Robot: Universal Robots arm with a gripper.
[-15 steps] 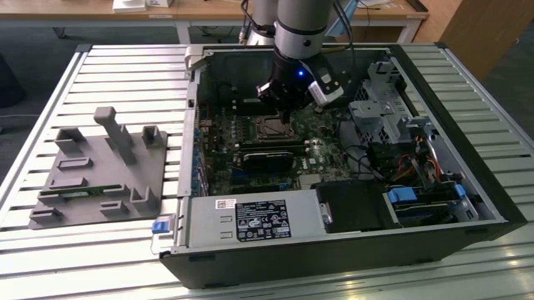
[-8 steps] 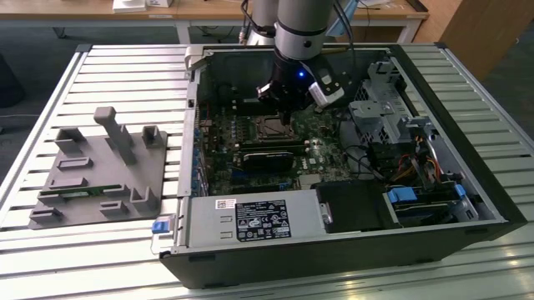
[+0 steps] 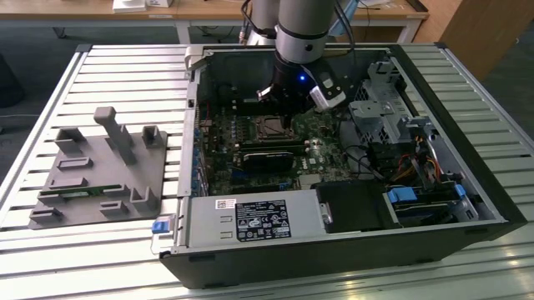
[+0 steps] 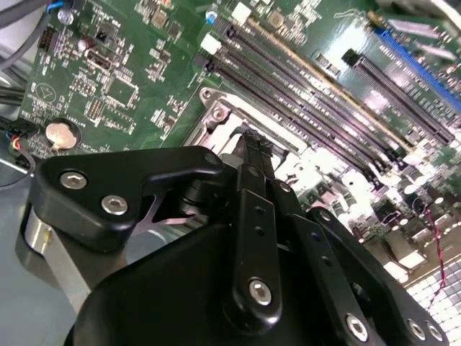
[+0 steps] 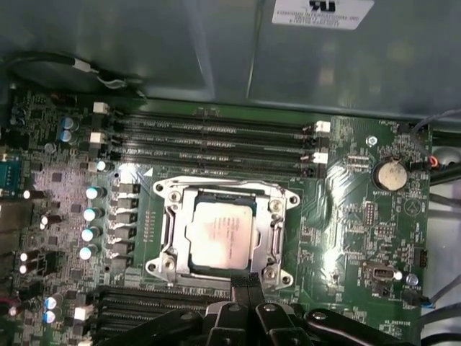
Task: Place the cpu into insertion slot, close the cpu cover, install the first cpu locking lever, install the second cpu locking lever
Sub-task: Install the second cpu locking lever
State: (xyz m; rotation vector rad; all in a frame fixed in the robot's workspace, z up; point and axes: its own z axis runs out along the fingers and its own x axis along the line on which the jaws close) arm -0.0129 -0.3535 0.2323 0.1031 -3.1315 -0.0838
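In the first wrist view the black jointed tool (image 5: 248, 288) has its two slim fingertips pressed together with no gap and nothing between them, their tips at the near edge of the thin silver square-framed cpu cover (image 5: 274, 223). The cover lies flat, closed over the cpu (image 5: 220, 229), a flat square chip with a pale matte metal top showing through the window. Chip and cover sit in the insertion slot (image 5: 167, 268), a small dark socket with a bright metal rim on the glossy green circuit board (image 5: 353, 231). Rows of small silver-topped capacitors (image 5: 92, 213) stand to one side. Beyond the socket run long black memory slots (image 5: 209, 140), with a round silver coin battery (image 5: 391, 174) near them. In the exterior view the grey arm (image 3: 302, 31) reaches steeply down into the open black computer case (image 3: 334, 256), which lies on a slatted metal worktop (image 3: 125, 69) beside a grey moulded holder (image 3: 100, 175).
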